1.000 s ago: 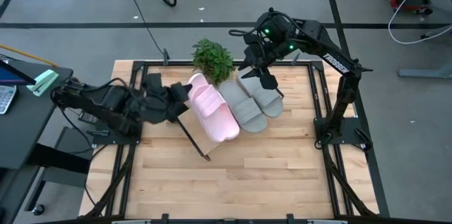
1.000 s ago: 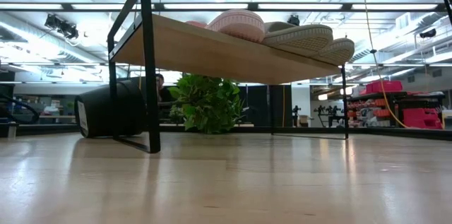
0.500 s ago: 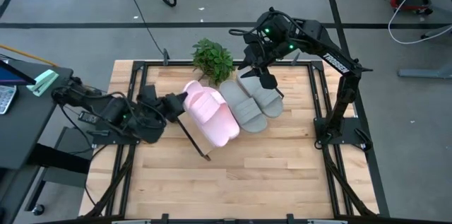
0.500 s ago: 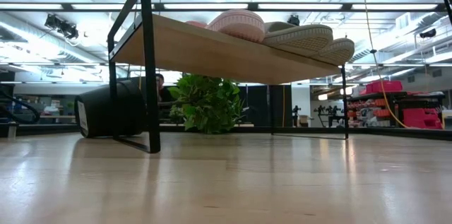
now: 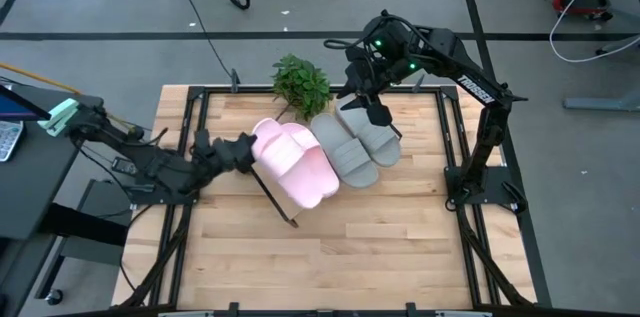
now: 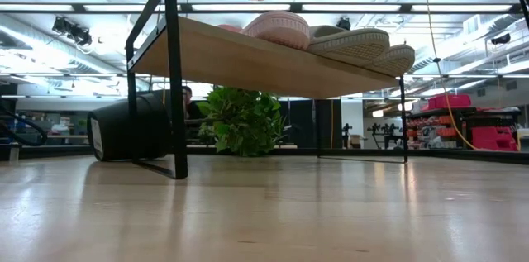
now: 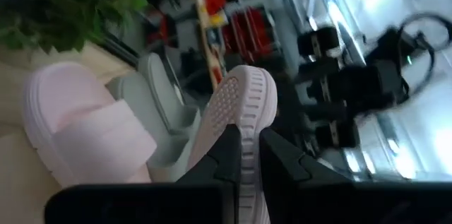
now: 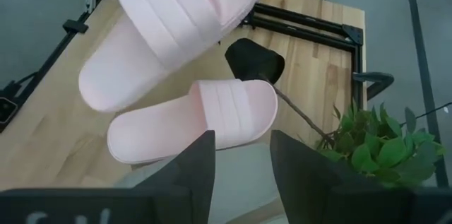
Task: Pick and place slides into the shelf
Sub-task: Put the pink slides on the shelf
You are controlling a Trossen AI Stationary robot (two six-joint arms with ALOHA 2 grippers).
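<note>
shelf (image 5: 285, 200) holds three slides; left gripper (image 5: 245, 147) grips the fourth

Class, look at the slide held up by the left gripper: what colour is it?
Pale pink. The held slide in the left gripper shows best in the right wrist view, above the other pink slide.

Grey floor (image 5: 90, 17) with trailing cables (image 5: 205, 32); ceiling strip lights (image 6: 347, 7) (long rows); red equipment (image 6: 488, 134) far right.

Overhead looks straight down, low looks level under the shelf (image 6: 248, 59); both wrist cameras share it.
</note>
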